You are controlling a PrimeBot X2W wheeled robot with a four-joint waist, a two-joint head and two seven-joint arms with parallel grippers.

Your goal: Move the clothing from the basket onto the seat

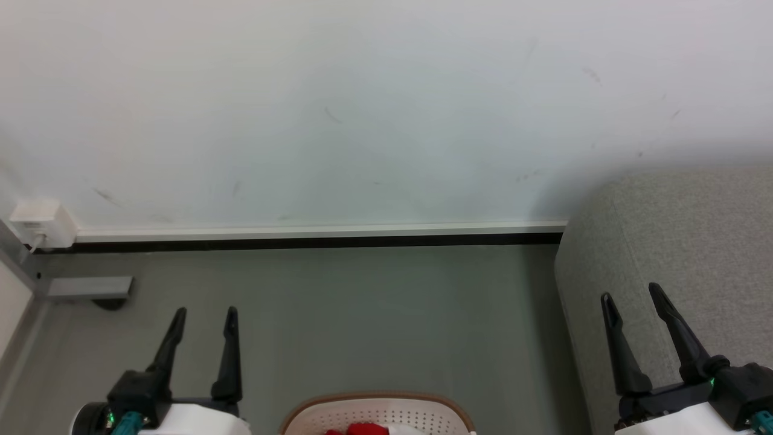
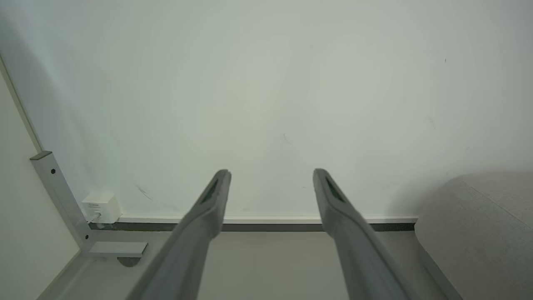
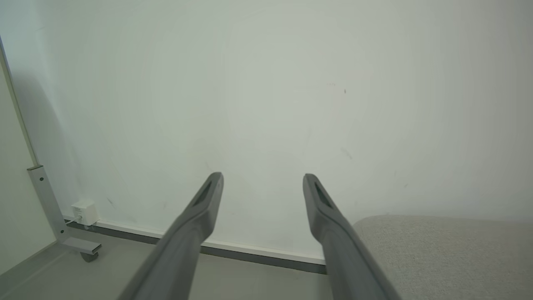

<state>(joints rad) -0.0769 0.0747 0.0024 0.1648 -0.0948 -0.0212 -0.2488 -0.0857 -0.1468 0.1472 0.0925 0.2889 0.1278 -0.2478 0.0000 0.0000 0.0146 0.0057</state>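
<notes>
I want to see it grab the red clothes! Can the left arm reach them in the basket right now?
Probably yes. The left gripper is open and empty, the basket is open-topped, and bare floor lies between them. It points away from the clothing, so it must swing inward first.

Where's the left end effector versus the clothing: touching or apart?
Apart. Head view shows grey floor between the open left end effector and the basket holding the clothing.

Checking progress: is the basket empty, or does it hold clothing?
Not empty: red clothing lies inside the basket; how much, cannot tell.
</notes>
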